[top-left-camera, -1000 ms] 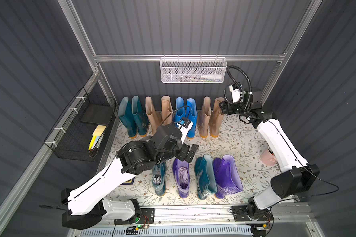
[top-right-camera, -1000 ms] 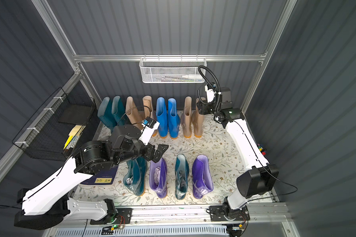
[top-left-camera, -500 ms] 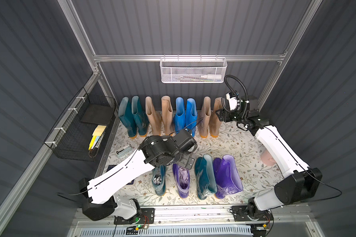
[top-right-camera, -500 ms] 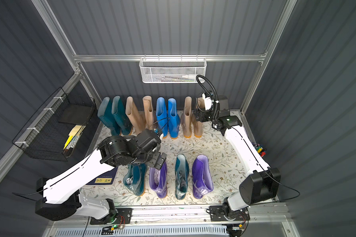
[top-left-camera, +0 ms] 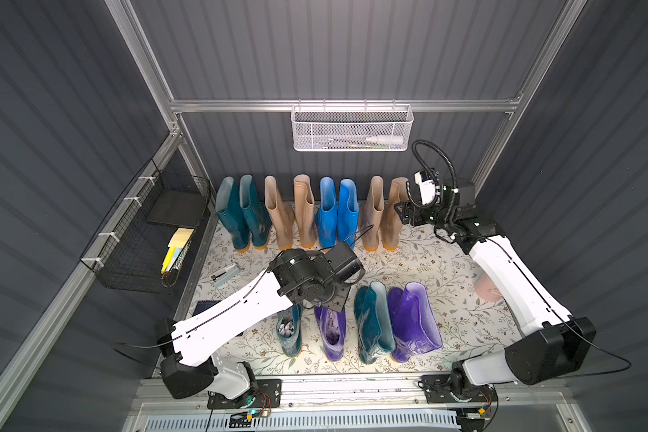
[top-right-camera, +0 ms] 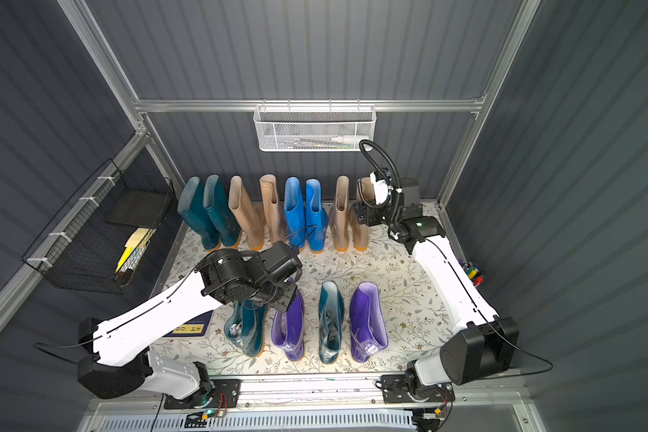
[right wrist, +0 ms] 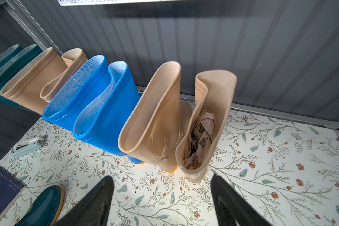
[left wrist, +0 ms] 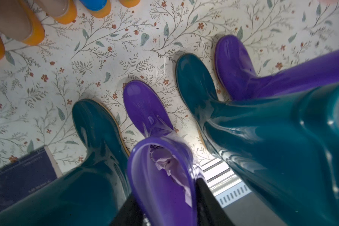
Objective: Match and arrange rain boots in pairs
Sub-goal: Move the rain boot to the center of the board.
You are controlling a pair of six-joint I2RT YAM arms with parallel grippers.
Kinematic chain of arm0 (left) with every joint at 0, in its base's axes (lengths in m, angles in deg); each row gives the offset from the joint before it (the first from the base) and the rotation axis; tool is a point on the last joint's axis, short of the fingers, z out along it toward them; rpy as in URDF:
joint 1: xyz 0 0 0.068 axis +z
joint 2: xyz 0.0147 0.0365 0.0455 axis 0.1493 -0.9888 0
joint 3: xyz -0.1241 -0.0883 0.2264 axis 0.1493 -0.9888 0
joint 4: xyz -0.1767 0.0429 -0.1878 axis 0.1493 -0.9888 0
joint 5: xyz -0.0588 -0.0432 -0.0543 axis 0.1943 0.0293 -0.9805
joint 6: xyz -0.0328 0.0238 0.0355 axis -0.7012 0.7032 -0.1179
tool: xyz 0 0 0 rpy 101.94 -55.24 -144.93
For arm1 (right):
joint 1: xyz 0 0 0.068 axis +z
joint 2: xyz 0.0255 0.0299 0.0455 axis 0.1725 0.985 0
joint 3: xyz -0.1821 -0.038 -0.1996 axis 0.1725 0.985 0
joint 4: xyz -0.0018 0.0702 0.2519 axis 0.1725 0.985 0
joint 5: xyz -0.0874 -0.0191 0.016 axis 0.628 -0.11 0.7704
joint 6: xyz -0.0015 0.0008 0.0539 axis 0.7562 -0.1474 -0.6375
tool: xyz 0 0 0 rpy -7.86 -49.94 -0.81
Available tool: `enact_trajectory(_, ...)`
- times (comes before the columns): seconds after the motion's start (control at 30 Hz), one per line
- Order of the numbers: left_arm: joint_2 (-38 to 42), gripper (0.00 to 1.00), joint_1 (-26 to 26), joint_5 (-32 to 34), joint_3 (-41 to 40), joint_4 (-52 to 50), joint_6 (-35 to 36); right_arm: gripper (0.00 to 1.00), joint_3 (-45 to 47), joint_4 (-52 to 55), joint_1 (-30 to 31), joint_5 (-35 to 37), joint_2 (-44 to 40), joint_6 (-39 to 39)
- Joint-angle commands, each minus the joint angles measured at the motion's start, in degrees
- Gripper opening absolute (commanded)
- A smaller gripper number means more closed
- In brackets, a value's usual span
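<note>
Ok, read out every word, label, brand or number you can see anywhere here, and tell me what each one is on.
No text here can be read.
Yellow label on the dark blue book: dark characters, too small to read.
Faint cover print on that book, left wrist view: blurred.
Printed paper stuffing inside a beige boot: print too small to read.

Overhead, the left arm (top-left-camera: 236, 314) hides the left purple boot's (top-left-camera: 332, 333) rim.
</note>
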Motion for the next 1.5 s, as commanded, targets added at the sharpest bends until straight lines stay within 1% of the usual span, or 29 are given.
enact_trajectory(0.0,0.80,0.23,-0.30,-0.67,-1.46,0.94,-0.35,0.78,0.34,0.44,0.34,-1.38,-1.31,-0.27)
enact_trajectory(0.13,1.14,0.00,-0.21,1.98,-0.90,0.98,-0.89,0.78,1.83,1.11,1.71,-0.73,-3.91,-0.26)
enact_trajectory(0.37,1.40,0.00,-0.04,8.86,1.72,2.39,-1.45,0.77,3.43,2.29,5.21,0.82,-7.97,0.28)
enact_trajectory(0.57,1.60,0.00,2.99,14.19,2.77,3.81,-0.18,0.77,5.53,2.31,7.40,0.88,-11.48,-0.20)
enact_trajectory(0.8,3.00,0.00,10.00,13.43,0.58,9.51,3.94,0.77,5.77,5.63,10.33,1.08,-12.74,0.34)
enact_trajectory(0.83,3.21,0.00,10.95,13.66,0.30,10.53,4.38,0.77,5.76,5.86,10.75,1.09,-14.43,0.43)
enact_trajectory(0.9,3.01,0.00,12.40,13.60,0.27,11.99,4.94,0.77,5.61,6.22,11.50,1.34,-14.71,0.50)
enact_trajectory(1.17,-0.34,0.00,15.52,14.12,1.23,15.33,5.47,0.77,4.38,7.38,14.16,-0.48,-15.59,-0.17)
enact_trajectory(1.27,-0.97,0.00,17.62,12.37,0.37,16.14,5.13,0.77,3.50,8.70,15.15,-0.74,-15.59,-0.18)
enact_trajectory(1.3,-1.06,0.00,18.25,11.87,-0.03,18.16,4.90,0.77,3.26,9.15,15.41,-0.94,-15.59,-0.17)
enact_trajectory(1.47,-1.38,0.00,19.86,11.65,-1.23,20.68,3.78,0.77,2.90,11.02,16.33,-1.80,-15.59,-0.24)
